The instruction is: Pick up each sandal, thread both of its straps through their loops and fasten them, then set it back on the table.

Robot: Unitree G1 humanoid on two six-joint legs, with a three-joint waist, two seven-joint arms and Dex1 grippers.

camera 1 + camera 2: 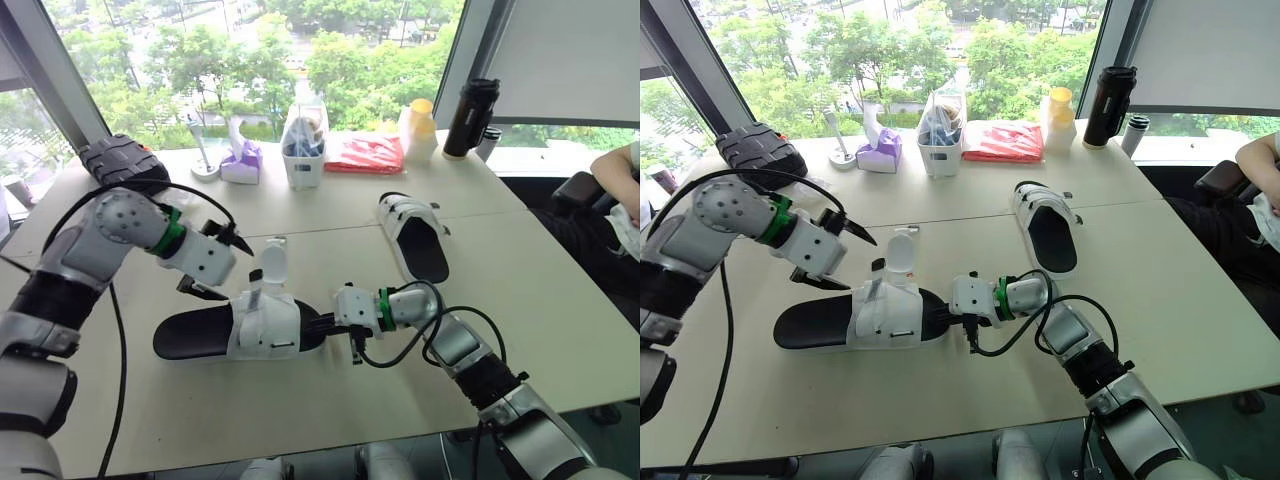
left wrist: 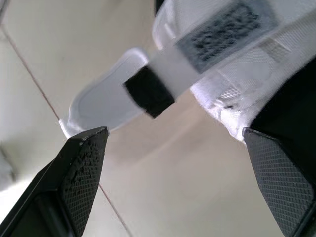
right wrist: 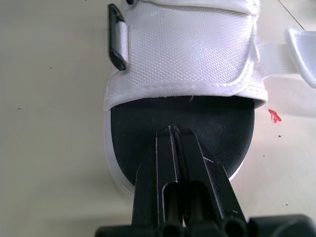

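Observation:
The near sandal [image 1: 240, 330] lies on its sole on the table, with a black footbed and white straps. One strap [image 1: 270, 265] is loose and sticks out from its far side; its black hook patch [image 2: 148, 91] shows in the left wrist view. My left gripper [image 1: 222, 265] is open just left of that strap, not touching it. My right gripper [image 3: 173, 131] is shut, its tips resting on the black footbed [image 3: 148, 118] at the sandal's open end, below a black loop [image 3: 117, 37]. A second sandal [image 1: 415, 235] lies farther back on the right.
Along the table's far edge stand a black case [image 1: 120, 160], a purple tissue box [image 1: 240, 160], a clear bag of items [image 1: 303, 140], a red packet [image 1: 362, 153], a yellow bottle [image 1: 418, 130] and a black flask [image 1: 470, 118]. A person [image 1: 615, 190] sits at the right.

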